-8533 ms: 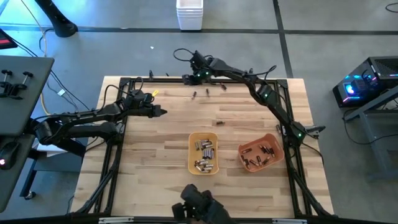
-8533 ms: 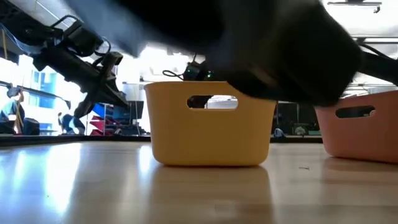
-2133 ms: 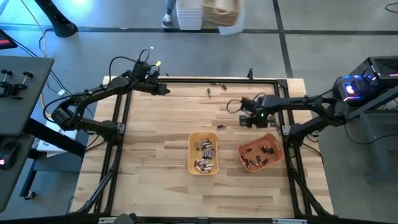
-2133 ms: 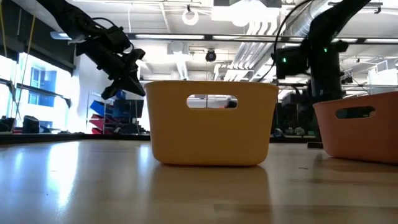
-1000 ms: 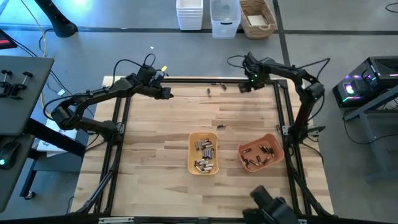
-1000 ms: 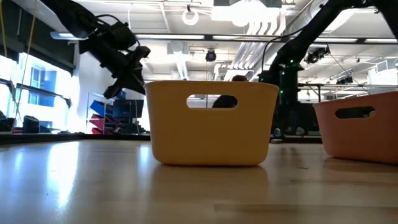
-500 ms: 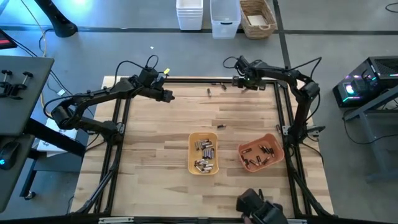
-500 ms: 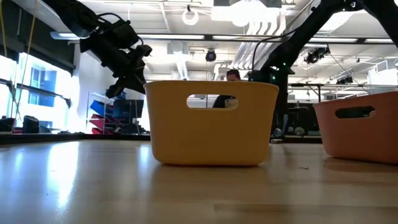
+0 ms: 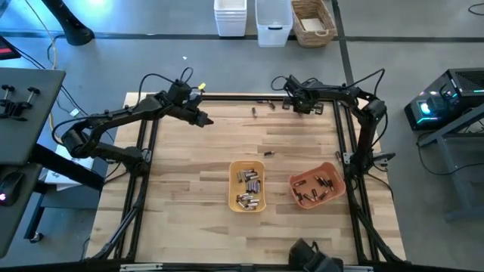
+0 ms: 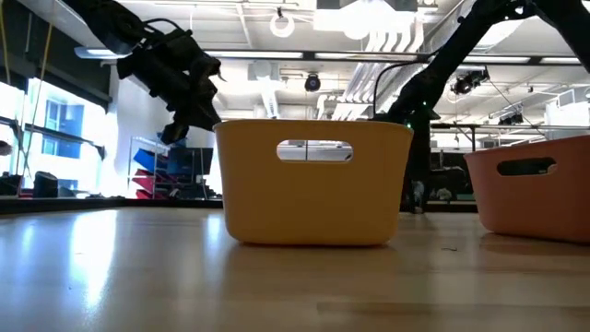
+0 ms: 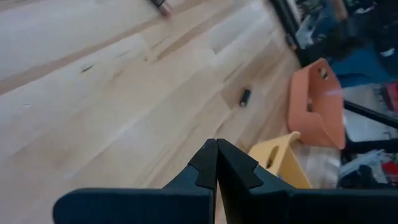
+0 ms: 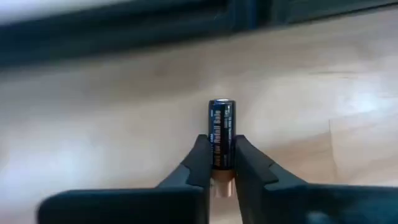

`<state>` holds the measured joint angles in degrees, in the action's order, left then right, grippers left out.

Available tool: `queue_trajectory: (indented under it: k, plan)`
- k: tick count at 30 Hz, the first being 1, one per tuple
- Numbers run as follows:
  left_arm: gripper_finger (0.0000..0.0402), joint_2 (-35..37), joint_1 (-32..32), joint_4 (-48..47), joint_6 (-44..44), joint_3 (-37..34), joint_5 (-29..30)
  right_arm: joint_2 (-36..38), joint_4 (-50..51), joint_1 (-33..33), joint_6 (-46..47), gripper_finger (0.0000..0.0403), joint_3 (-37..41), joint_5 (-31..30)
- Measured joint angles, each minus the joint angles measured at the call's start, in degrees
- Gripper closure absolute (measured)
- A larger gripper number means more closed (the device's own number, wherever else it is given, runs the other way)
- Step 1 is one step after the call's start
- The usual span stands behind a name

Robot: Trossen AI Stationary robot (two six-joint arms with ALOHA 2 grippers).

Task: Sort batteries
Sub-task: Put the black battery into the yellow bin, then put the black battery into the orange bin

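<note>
Up close, only the right wrist view shows the right tool (image 12: 217,163) clamped on a dark battery (image 12: 221,127); its white print is probably lettering, unreadable. Overhead, that tool works at the tabletop's (image 9: 189,166) far edge. The left tool (image 11: 216,163) hovers closed, empty.

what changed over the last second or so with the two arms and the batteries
The right gripper slid along the table's far edge and closed on a dark battery there. The left gripper crept a little further over the table, shut and empty. The yellow tray, the orange tray and the loose battery mid-table stayed put.
</note>
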<state>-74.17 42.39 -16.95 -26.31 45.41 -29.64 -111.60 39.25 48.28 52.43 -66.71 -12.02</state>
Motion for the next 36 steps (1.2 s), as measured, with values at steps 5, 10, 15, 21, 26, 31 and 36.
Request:
queue_trajectory:
  k: [5, 10, 15, 21, 26, 31, 36]
  plan:
    - [0.0401, 4.33, 4.12, 0.26, 0.00, -0.04, -1.61, 3.83, 8.45, -3.44, -7.99, 0.0378, 0.48, 3.54]
    - [0.0402, 10.82, 8.76, 0.93, 0.03, -0.04, -1.34, 15.08, 10.87, -11.75, -11.65, 0.0383, 0.54, 10.20]
    - [0.0402, 12.84, 10.58, 1.88, 1.33, -0.04, -1.33, 23.25, 4.78, -26.84, -7.04, 0.0383, 0.65, 19.39]
    - [0.0402, 10.43, 10.29, 2.29, 0.89, -0.04, -1.21, 21.46, -8.48, -44.42, -0.85, 0.0383, 0.56, 27.02]
    - [0.0402, 7.55, 10.10, 2.76, -0.61, -0.04, -1.60, 15.54, -17.37, -49.87, 0.85, 0.0370, 0.56, 25.97]
    - [0.0402, 5.65, 9.97, 3.19, -0.85, -0.04, -3.87, 9.88, -23.31, -50.77, 0.95, 0.0263, 0.49, 32.36]
    - [0.0402, 5.16, 9.68, 2.97, -0.32, -0.04, -5.91, 10.62, -12.50, -47.94, -7.87, 0.0177, -4.52, 34.79]
